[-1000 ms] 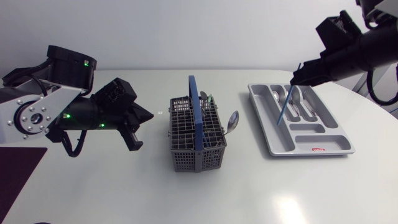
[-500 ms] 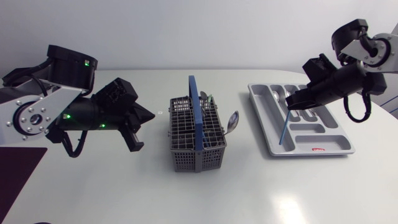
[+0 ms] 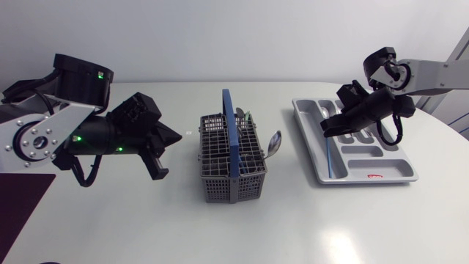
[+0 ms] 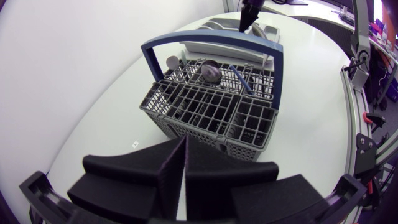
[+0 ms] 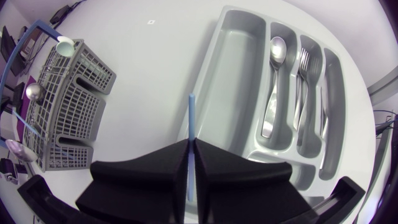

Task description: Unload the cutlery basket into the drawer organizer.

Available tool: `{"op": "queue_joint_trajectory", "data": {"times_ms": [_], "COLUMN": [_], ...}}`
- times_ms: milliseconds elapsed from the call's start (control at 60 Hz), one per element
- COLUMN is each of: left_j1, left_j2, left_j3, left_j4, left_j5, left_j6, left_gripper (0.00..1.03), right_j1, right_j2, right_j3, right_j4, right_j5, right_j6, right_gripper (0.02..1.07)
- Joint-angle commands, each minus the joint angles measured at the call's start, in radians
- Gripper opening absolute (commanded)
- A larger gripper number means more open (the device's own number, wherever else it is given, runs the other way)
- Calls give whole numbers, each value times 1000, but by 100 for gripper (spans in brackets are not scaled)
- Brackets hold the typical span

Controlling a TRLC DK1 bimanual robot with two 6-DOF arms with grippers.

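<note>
On the worktop (image 3: 220,227), your cutlery basket (image 3: 220,187) sits mid-way between the arms, with the drawer organizer (image 3: 306,128) near it on your right. Your left tool (image 3: 165,143) hangs beside the basket, its fingers pressed together on nothing. Your right tool (image 3: 327,126) is over the organizer and pinches a thin blue stick (image 3: 331,155) that hangs down toward the long compartment nearest the basket.

The release is the main risk. From the right wrist, the blue stick (image 5: 191,124) lines up close to the organizer's wall (image 5: 208,112), not clearly inside it. If you let go here it may catch the rim and tip out onto the worktop. It could also lie crooked across the divider, toward the spoon (image 5: 277,50) and fork (image 5: 305,62) already sorted.

In the basket, a spoon (image 4: 209,71) and another blue piece (image 4: 239,78) wait. A spoon (image 3: 273,143) leaning out over its side could topple if you nudge the basket.
</note>
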Motion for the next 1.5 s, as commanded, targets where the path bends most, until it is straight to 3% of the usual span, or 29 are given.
{"op": "queue_joint_trajectory", "data": {"times_ms": [0, 283, 417, 583, 783, 1233, 1483], "left_j1": [2, 4, 5, 5, 5, -58, -116], "left_j2": [-9, -18, -26, -35, -41, 6, 13], "left_j3": [-20, -23, -23, -25, -31, -69, -94], "left_j4": [-1, -7, -12, -18, -18, -21, -32], "left_j5": [9, 9, 7, 7, 7, 6, 1], "left_j6": [-7, -7, -7, -7, -7, 2, 6], "left_gripper": [18, 18, 18, 18, 18, 18, 18], "right_j1": [-13, -21, -8, 8, 15, 147, 246], "right_j2": [64, 173, 198, 193, 144, -287, -384], "right_j3": [36, 112, 131, 131, 102, -176, -237], "right_j4": [17, 66, 75, 88, 95, 78, 69], "right_j5": [-4, 1, 19, 49, 59, 12, 3], "right_j6": [20, 57, 70, 84, 81, 95, 135], "right_gripper": [8, 10, 19, 38, 74, 75, 75]}}
